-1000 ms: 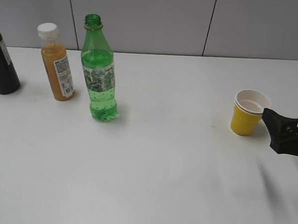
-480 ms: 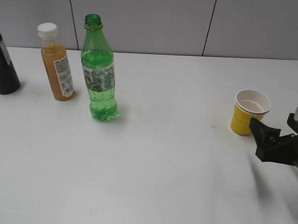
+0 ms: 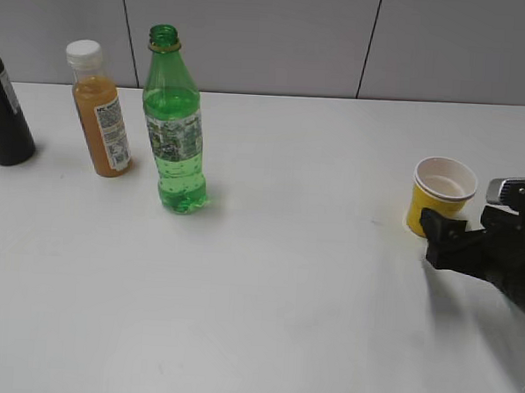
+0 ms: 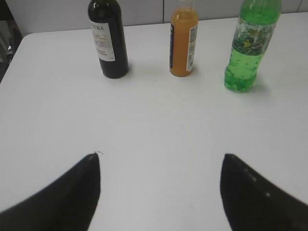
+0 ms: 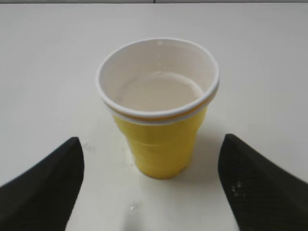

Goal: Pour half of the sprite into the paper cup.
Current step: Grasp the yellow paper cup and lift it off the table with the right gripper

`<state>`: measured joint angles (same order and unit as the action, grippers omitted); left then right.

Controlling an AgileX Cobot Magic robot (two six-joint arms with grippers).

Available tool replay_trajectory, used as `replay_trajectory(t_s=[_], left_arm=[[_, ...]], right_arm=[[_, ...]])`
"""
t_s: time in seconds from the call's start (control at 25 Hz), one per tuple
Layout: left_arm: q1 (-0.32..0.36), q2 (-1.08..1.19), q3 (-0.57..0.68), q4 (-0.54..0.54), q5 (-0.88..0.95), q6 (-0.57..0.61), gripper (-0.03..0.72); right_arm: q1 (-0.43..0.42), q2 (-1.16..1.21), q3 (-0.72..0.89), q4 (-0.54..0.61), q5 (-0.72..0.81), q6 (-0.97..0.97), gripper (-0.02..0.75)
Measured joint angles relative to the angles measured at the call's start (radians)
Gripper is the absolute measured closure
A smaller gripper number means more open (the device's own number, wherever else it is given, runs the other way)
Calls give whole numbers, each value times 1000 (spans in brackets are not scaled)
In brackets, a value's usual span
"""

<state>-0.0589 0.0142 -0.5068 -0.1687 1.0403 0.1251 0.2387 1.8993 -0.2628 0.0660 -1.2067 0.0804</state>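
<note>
The sprite (image 3: 172,121) stands upright and uncapped at the table's back left, with liquid in its lower part. It also shows in the left wrist view (image 4: 250,48). The yellow paper cup (image 3: 442,195) stands upright at the right. My right gripper (image 3: 447,238) is open just in front of the cup, low over the table. In the right wrist view the cup (image 5: 166,149) stands between and just beyond the open fingers of the right gripper (image 5: 150,139), untouched. My left gripper (image 4: 160,166) is open and empty, well in front of the bottles; the exterior view does not show it.
An orange-juice bottle (image 3: 101,109) with a white cap and a dark bottle (image 3: 4,113) stand left of the sprite, also seen by the left wrist as juice (image 4: 183,43) and dark bottle (image 4: 108,41). Small drops (image 5: 133,207) lie on the table near the cup.
My right gripper has moved left and toward the table's front, from beside the cup's right side to just in front of it. Bottles and cup have not moved.
</note>
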Motion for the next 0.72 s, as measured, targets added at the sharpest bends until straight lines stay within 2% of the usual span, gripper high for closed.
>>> replay_trajectory(t_s=[0.72], left_arm=[[0,0,0,0,0,0,99]], right_arm=[[0,242,-163,25,-5,11,73]])
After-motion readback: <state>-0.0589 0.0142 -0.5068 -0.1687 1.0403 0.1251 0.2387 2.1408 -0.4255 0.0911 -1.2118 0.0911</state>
